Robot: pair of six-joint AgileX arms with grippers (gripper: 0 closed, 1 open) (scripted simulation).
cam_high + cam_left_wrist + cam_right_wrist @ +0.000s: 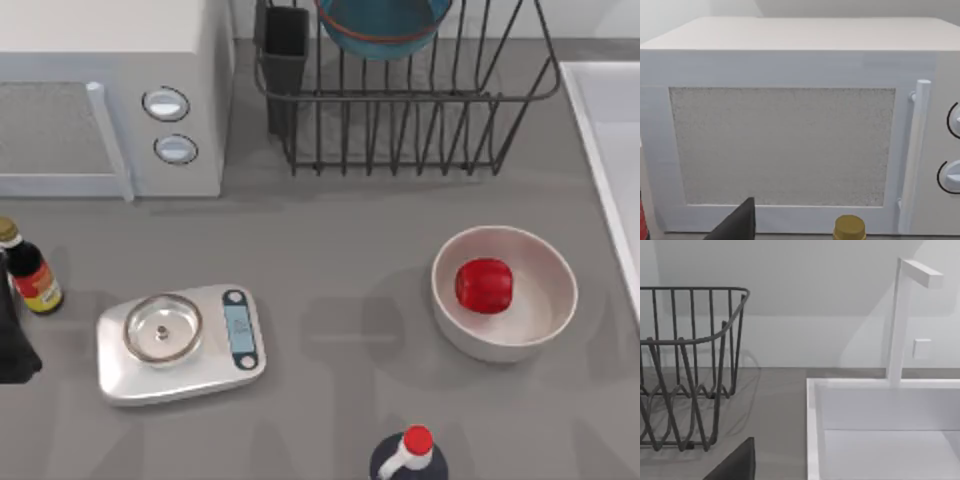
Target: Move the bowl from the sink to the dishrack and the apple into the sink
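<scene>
The bowl (382,25) — teal-blue with a thin orange-red rim — sits in the dishrack (400,100) at the top centre of the top view, cut off by the frame's upper edge; the rack's dark cutlery cup (285,45) stands at its left corner. The apple (485,285) lies inside the off-white bowl (505,293) at the right of centre on the grey surface (340,240), well apart from the sink (610,150), whose pale rim runs down the right edge of the frame. In the right wrist view the sink (880,410) shows with a white faucet (900,320) rising from its far rim, and the dishrack (685,365) stands beside it. A white microwave (110,90) fills the upper left of the top view, and the left wrist view faces its door (782,145) and handle (917,150). At the lower left sit a kitchen scale (180,340) and, near the left edge, a dark sauce bottle (28,270); a red-capped bottle (410,455) stands at the bottom centre. A dark shape at the far left edge may be part of my left arm, but whether the left hand or the right hand is wide or narrow I cannot tell.
</scene>
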